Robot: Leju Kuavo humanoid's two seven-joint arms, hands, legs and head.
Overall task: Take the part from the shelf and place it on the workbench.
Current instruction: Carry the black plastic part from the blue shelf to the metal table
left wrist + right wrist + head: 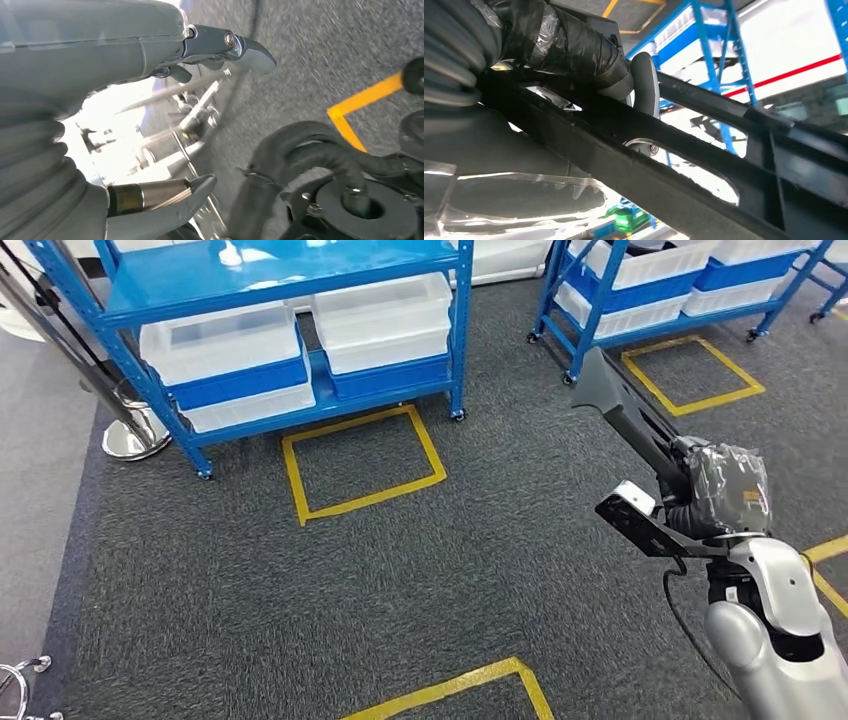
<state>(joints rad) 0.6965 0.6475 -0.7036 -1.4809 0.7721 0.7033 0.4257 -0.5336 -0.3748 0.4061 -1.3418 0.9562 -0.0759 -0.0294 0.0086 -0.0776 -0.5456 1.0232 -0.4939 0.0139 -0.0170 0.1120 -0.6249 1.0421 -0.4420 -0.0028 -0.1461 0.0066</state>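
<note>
My right robot hand [722,495] grips the long dark-grey plastic part [625,410] at lower right; its far end could swing and slip loose, my left robot hand [165,125] empty, fingers apart.

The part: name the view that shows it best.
Head view: the long grey part shows end to end, held by the right hand. The right wrist view shows a close stretch of it.
</note>
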